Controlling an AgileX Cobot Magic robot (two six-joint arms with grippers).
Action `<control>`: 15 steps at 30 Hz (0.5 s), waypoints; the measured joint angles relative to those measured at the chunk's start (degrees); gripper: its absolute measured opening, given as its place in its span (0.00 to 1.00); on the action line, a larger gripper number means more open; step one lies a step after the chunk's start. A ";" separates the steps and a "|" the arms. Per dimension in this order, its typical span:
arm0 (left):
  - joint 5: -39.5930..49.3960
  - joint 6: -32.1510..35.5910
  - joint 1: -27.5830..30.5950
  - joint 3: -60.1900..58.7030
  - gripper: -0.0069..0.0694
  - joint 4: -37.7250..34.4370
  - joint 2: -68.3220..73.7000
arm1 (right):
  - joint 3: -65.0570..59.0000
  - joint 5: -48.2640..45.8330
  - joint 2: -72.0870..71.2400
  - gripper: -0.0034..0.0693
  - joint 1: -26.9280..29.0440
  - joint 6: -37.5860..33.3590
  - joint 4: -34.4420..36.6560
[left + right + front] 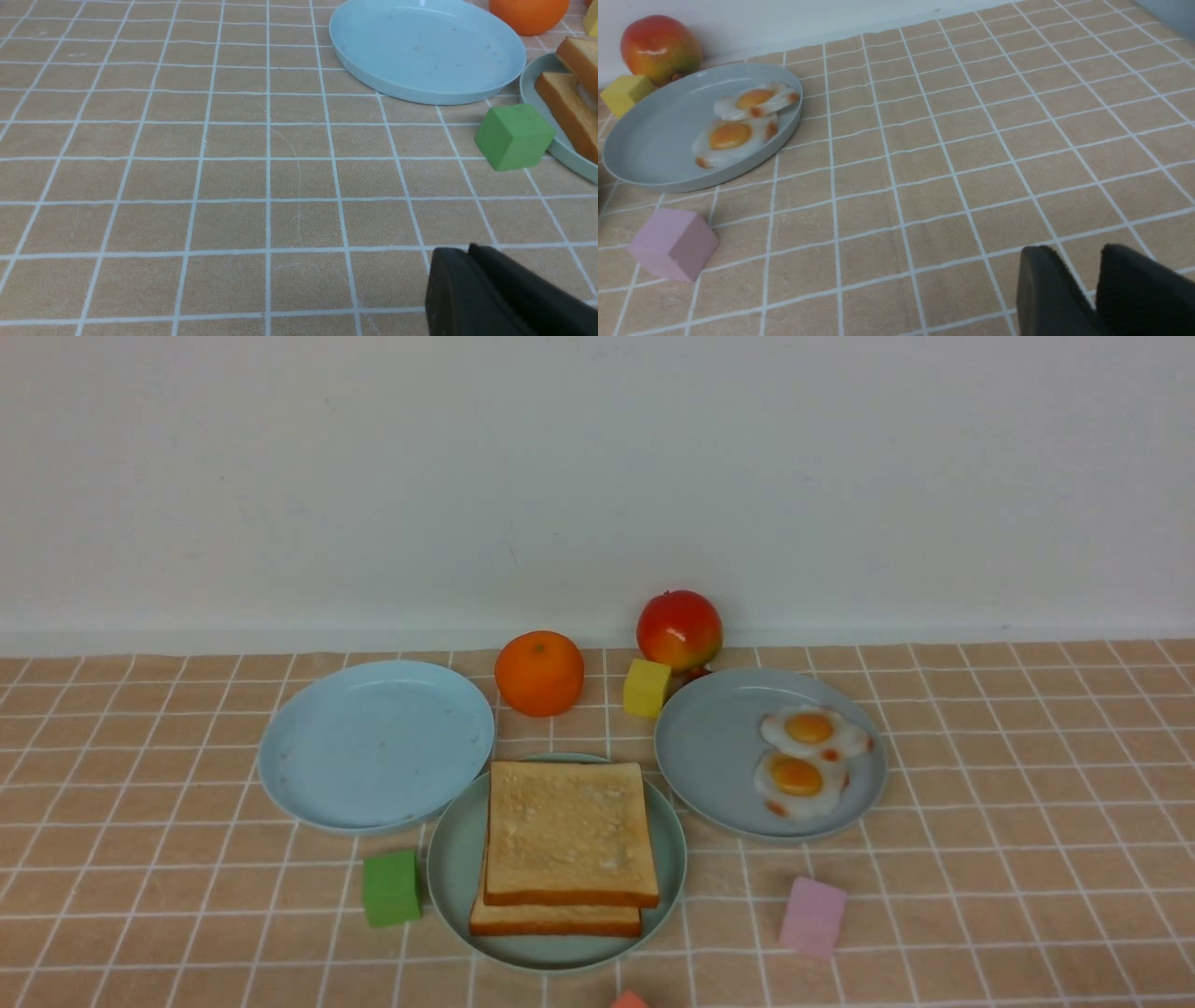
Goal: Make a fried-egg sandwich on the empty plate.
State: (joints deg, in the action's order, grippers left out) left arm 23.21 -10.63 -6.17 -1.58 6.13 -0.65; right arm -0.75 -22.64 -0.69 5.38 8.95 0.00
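Tiled tan surface (1027, 859), white wall behind. Sandwich (568, 847) sits on green plate (448, 887) at 6 o'clock: 2 toast slices, top one skewed. Risk: a nudge slides it off. Left tool (472, 254) pinched together; right tool (1092, 275) narrowly parted, empty.

Neither arm shows in the front view. In its wrist view the left pincer (472, 261) hangs low over the worktop, fingers pressed together, holding nothing. The right pincer (1092, 275) shows a narrow gap between its dark fingers, also empty.
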 joint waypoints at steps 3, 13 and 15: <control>0.00 0.00 0.00 0.00 0.14 0.00 0.00 | 0.00 0.00 0.00 0.32 0.00 0.00 0.00; 0.00 0.00 0.00 0.00 0.15 0.00 0.00 | 0.00 0.00 0.00 0.34 0.00 0.00 0.00; 0.00 0.00 0.00 0.00 0.16 0.00 0.00 | 0.00 0.00 0.00 0.34 0.00 0.00 0.00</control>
State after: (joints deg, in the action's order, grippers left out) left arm 23.21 -10.63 -6.17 -1.58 6.13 -0.65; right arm -0.75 -22.64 -0.69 5.38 8.95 0.00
